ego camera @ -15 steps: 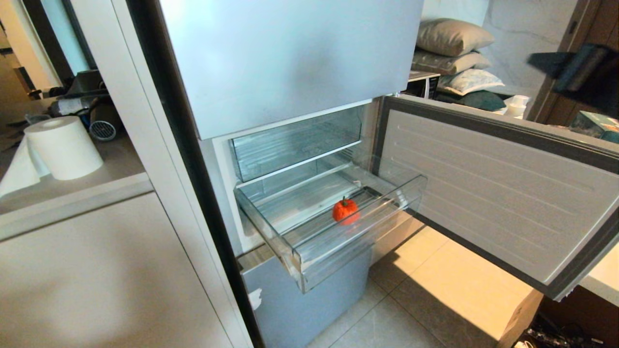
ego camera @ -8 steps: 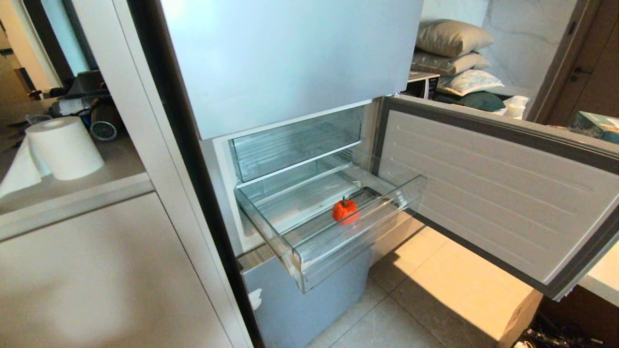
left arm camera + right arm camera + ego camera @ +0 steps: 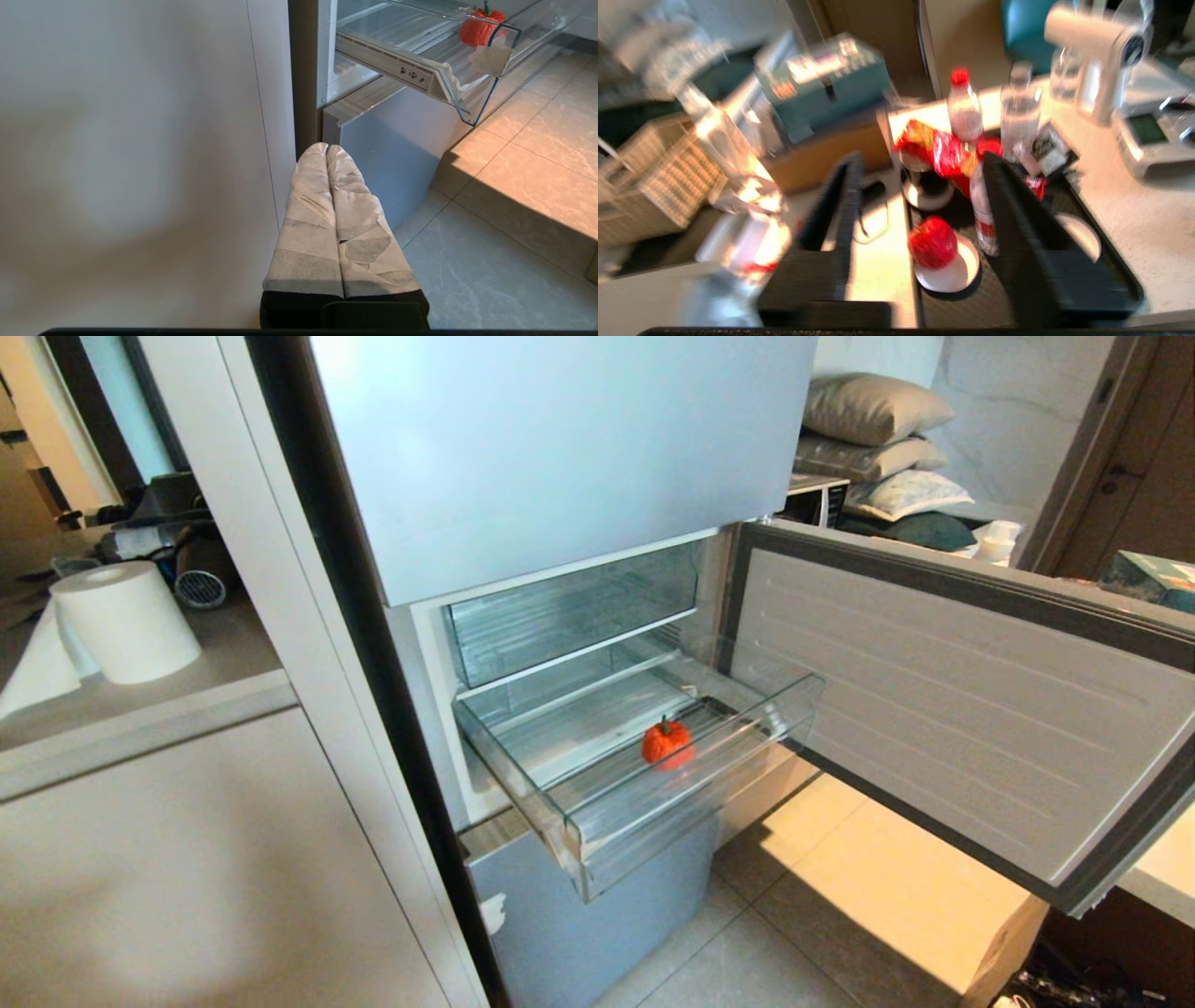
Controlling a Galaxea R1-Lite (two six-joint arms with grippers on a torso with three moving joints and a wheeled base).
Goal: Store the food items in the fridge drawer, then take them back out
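Currently: one clear plastic drawer (image 3: 597,803), ribbed floor, pulled out of the fridge (image 3: 560,457). Contents: one small round red-orange fruit (image 3: 667,744) with a dark stem. Left gripper (image 3: 327,151) (taped fingers pressed together) hangs low beside the fridge. Right gripper (image 3: 920,200), black fingers spread, empty, over a dark tray (image 3: 1120,275) of bottles.

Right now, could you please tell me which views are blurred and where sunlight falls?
Right wrist view: smeared by motion blur, open right gripper included. Head view: sharp; sunlight on the floor beside the drawer. Left wrist view: sharp; the same sunlit patch.
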